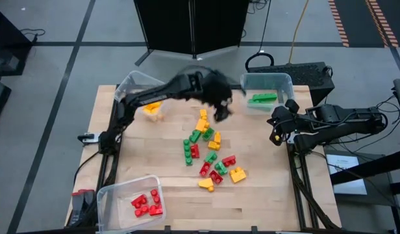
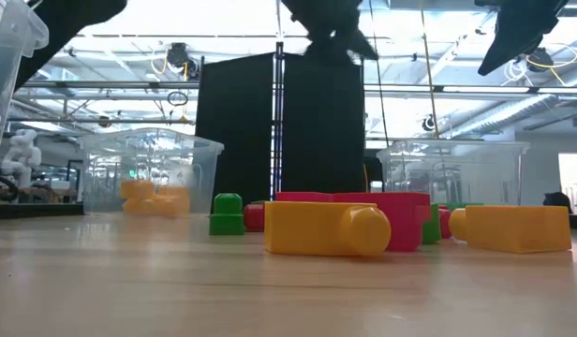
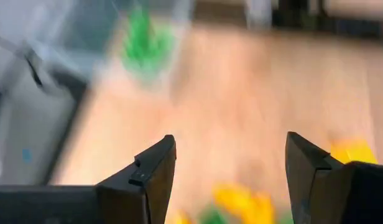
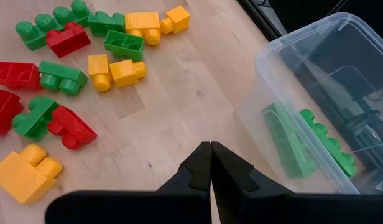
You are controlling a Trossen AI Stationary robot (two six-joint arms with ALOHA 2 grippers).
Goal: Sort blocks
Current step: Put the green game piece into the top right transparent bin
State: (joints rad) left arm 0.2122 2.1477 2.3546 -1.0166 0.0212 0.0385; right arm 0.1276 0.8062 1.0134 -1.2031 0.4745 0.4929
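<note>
Several red, yellow and green blocks (image 1: 210,153) lie loose on the wooden table's middle, flat on their sides or bases. They also show in the right wrist view as scattered blocks (image 4: 73,68). My left gripper (image 1: 221,112) hangs in the air above the pile's far end, between the pile and the far right bin. It is open, with nothing between its fingers (image 3: 229,146). My right gripper (image 1: 276,136) waits shut (image 4: 210,146) above the table's right edge, touching nothing.
A clear bin (image 1: 268,81) at the far right holds green blocks (image 4: 303,149). Another clear bin (image 1: 132,83) at the far left holds yellow blocks. A third bin (image 1: 115,192) at the near left corner holds red blocks. Bare wood lies at the table's near right.
</note>
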